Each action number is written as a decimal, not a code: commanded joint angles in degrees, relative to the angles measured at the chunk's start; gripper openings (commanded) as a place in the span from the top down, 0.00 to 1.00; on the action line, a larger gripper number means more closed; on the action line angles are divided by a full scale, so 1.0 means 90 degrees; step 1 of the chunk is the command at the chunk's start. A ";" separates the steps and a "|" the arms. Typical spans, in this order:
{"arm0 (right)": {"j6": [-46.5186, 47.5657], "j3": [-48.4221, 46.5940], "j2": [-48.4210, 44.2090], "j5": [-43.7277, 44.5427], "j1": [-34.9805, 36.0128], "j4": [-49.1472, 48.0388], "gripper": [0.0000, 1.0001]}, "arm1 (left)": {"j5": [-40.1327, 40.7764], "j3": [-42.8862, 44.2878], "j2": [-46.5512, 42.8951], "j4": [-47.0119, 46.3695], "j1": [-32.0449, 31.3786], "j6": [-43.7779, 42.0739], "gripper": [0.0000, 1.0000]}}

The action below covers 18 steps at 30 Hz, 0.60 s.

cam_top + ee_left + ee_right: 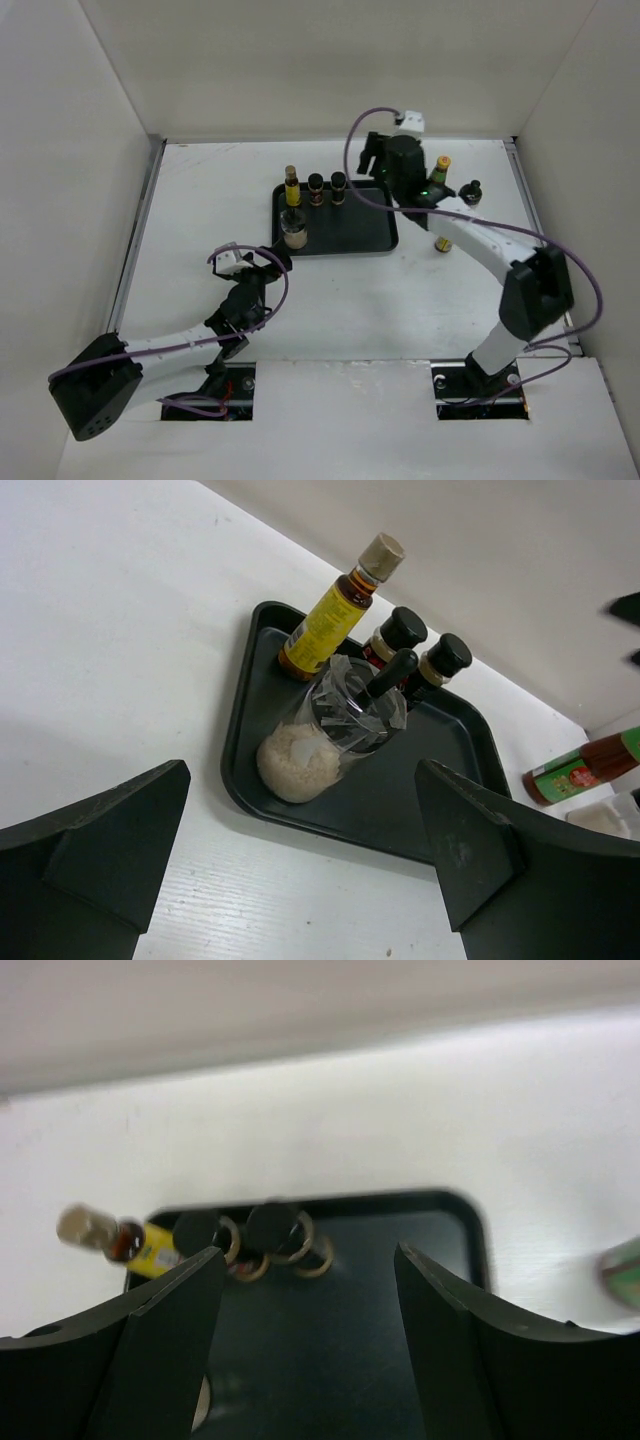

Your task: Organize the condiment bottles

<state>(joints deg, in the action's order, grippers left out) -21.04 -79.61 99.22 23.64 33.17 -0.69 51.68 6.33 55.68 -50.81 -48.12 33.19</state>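
A black tray (365, 235) holds a slim yellow-labelled bottle (292, 187), two short dark jars (315, 189) (339, 187) and a cream-bodied bottle (294, 232). Right of the tray stand a red-green bottle with a yellow cap (441, 172), a black-capped bottle (472, 192) and a yellow-labelled one (441, 243) half hidden by the right arm. My left gripper (272, 261) is open just off the tray's near left corner, facing the cream-bodied bottle (305, 755). Over the tray's back right part hangs my right gripper (372, 152), open and holding nothing, with the dark jars (272, 1228) ahead of it.
White walls close in the table on the left, back and right. The right arm's forearm (480, 240) stretches across the table's right side above the loose bottles. The tray's right half (440, 770) is bare.
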 commanded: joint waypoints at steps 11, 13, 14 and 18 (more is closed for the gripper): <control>0.0726 0.0487 -0.0918 0.0431 -0.2196 0.0243 0.17 | -0.0205 0.0117 0.0258 -0.0341 0.0039 0.0170 0.00; 0.0726 0.0438 -0.0732 0.0294 -0.2274 0.0223 0.17 | -0.0234 0.0117 0.0249 -0.0351 0.0039 0.0170 0.00; 0.0726 0.0418 -0.0635 0.0226 -0.2294 0.0262 0.18 | -0.0254 0.0117 0.0229 -0.0361 0.0039 0.0170 0.00; 0.0687 0.0360 -0.0341 0.0186 -0.2421 0.0223 0.24 | -0.0254 0.0147 0.0337 -0.0361 0.0059 0.0179 0.00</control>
<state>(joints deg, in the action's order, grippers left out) -15.57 -74.76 95.92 26.30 12.32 2.07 50.13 6.35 58.24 -50.87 -48.01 33.91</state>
